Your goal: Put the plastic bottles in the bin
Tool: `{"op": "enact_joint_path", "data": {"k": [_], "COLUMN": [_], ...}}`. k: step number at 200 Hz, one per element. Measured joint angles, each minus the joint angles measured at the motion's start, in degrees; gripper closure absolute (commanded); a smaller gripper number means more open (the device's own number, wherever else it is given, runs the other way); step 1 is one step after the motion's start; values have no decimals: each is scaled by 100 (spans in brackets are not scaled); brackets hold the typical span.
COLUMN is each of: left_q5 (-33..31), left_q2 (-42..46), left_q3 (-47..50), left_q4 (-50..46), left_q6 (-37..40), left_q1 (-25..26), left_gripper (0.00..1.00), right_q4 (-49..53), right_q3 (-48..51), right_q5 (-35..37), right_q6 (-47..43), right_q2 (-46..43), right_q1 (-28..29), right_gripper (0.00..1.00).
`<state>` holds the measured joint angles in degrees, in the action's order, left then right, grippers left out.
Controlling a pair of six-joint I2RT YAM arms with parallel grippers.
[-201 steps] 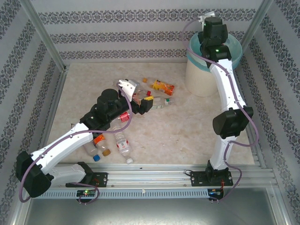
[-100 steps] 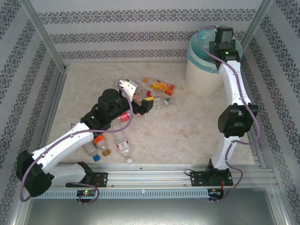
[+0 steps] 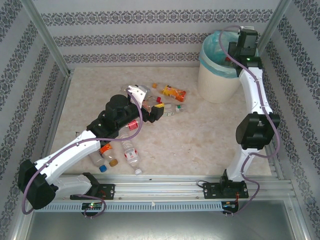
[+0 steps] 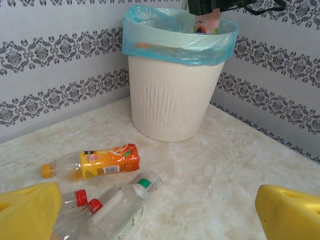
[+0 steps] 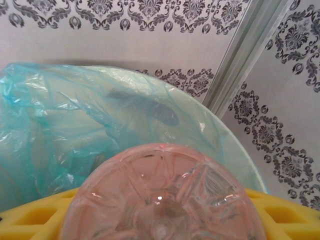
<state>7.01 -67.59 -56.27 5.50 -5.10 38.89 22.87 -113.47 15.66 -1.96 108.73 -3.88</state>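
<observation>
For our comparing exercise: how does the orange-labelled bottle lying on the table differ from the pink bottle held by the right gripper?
The orange-labelled bottle lies on its side on the table; the pink bottle hangs above the bin. Nothing grips the orange-labelled bottle; the right gripper is shut on the pink bottle. The orange-labelled bottle wears an orange label; the pink bottle looks pink-tinted. Both are small clear plastic bottles.

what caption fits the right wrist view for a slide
Right fingers hold a pink-tinted bottle over the bag-lined bin
</observation>
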Motion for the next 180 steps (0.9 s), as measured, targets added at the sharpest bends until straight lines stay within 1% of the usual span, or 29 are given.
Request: {"op": "enact_joint_path", "data": {"k": [21, 50, 74, 117, 160, 180], "left_q5": [0, 2, 0, -22, -101, -133], "left_q2": [-31, -81, -105, -107, -107, -105], "left_q3": [0, 0, 0, 0, 0, 0], "left_q4": [2, 2, 2, 2, 2, 2], "left_q6": [-15, -39, -59, -59, -59, -59], "left_q1": [0, 0, 0, 0, 0, 0], "left_gripper": [0, 0, 0, 0, 0, 0], "right_q4": [-61, -356, -490, -778, -938, -903], "right_q3": [59, 57, -129, -752, -754, -592], "right_q5": [-76, -17, 4, 166, 245, 177], "right_q6": [52, -92, -243, -411, -439, -398], "right_q2": [-92, -162, -133, 273, 901, 1038], "right_q1": [52, 280, 409, 400, 361, 289], "right_gripper": [44, 44, 44, 42, 40, 40]}}
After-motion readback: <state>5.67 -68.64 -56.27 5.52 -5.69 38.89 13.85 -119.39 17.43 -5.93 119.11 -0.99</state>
